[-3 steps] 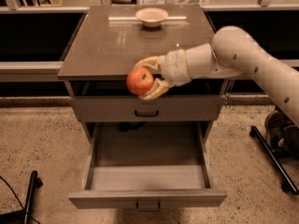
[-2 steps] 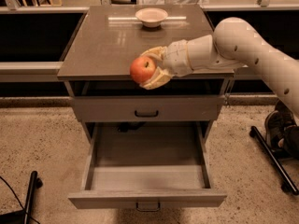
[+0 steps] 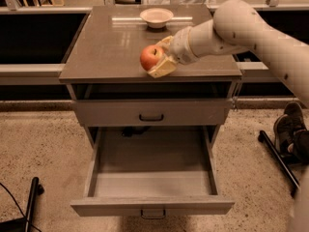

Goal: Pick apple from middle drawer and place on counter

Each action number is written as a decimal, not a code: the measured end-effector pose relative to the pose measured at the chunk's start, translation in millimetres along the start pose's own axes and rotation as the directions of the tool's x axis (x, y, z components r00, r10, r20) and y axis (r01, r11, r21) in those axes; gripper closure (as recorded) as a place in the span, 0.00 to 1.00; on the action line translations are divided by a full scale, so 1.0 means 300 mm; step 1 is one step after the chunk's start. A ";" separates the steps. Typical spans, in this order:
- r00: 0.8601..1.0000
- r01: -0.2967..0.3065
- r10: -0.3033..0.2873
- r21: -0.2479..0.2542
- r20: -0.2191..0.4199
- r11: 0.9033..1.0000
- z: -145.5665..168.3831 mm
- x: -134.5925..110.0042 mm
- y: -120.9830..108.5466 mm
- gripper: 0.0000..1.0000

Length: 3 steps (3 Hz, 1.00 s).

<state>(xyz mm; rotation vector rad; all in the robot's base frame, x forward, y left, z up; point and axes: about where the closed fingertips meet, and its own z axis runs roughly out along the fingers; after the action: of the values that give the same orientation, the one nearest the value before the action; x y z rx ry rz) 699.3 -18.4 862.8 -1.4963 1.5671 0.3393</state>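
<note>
The red-orange apple (image 3: 150, 58) is held in my gripper (image 3: 157, 57), whose fingers (image 3: 163, 69) are shut on it from the right. It is over the front middle of the grey-brown counter (image 3: 104, 47), at or just above its surface; I cannot tell whether it touches. The arm reaches in from the right. Below, the middle drawer (image 3: 152, 206) is pulled wide open, and its plain grey inside holds nothing.
A pale shallow bowl (image 3: 156, 17) stands at the back of the counter. The upper drawer (image 3: 193, 112) is closed above the open one. A dark stand foot (image 3: 277, 158) lies on the floor at right and a black pole (image 3: 30, 202) at lower left.
My gripper has carried the apple up and back, from in front of the upper drawer to over the front of the counter.
</note>
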 end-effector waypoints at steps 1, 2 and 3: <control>0.987 -0.106 0.097 -0.063 -0.130 0.992 0.106 0.074 -0.075 1.00; 0.965 -0.188 0.163 -0.107 -0.206 0.976 0.163 0.139 -0.109 0.82; 0.965 -0.188 0.163 -0.107 -0.206 0.976 0.157 0.129 -0.113 0.59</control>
<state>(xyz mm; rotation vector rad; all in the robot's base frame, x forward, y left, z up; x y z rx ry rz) 755.2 -16.7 820.9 -1.5267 1.8730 0.4085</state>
